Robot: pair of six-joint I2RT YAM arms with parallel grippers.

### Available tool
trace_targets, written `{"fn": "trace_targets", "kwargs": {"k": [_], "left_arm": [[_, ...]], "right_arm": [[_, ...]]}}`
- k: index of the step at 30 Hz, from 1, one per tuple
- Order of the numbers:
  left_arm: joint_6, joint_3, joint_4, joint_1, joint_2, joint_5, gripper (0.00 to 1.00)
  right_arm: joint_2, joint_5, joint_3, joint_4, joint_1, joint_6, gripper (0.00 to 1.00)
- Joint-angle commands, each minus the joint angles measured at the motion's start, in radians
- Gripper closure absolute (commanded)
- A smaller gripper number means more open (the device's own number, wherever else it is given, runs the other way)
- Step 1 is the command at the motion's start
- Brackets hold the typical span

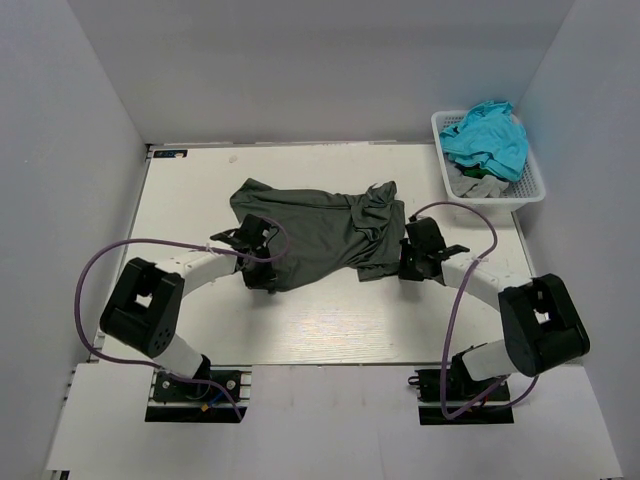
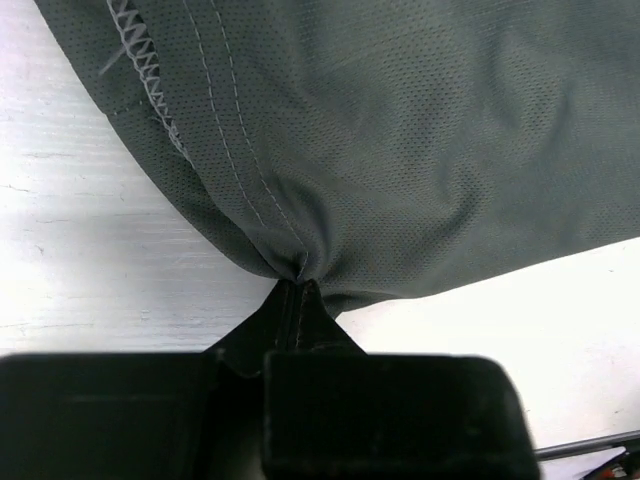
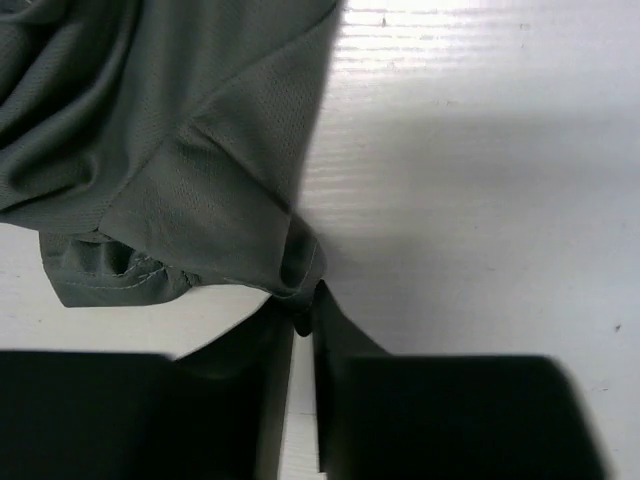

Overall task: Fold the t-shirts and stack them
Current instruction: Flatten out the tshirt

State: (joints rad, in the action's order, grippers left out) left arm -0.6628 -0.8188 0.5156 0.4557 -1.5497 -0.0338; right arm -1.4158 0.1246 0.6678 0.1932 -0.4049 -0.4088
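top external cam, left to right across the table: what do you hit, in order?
By centres: left gripper, shut on the shirt's edge → dark charcoal-grey cloth t-shirt → right gripper, shut on its opposite edge → white plastic lattice basket holding a turquoise t-shirt.

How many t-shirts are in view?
3. A dark charcoal-grey cloth t-shirt on the table, pinched by the left end effector and right end effector. A turquoise t-shirt tops the white plastic lattice basket, a pale grey t-shirt beneath. More may be buried.
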Motion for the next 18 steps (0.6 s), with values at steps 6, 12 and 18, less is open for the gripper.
{"fn": "trace_targets", "kwargs": {"k": [6, 12, 18], "left_arm": [[0.032, -0.129, 0.03, 0.006, 0.152, 0.012, 1.0], [0.012, -0.327, 0.15, -0.011, 0.321, 0.13, 1.0], [0.012, -0.606, 0.253, -0.011, 0.436, 0.311, 1.0]], "right_arm": [[0.168, 0.102, 0.081, -0.103, -0.008, 0.033, 1.0], [0.305, 0.294, 0.234, 0.087, -0.005, 0.061, 1.0], [0.431, 0.432, 0.484, 0.192, 0.0, 0.088, 1.0]]}}
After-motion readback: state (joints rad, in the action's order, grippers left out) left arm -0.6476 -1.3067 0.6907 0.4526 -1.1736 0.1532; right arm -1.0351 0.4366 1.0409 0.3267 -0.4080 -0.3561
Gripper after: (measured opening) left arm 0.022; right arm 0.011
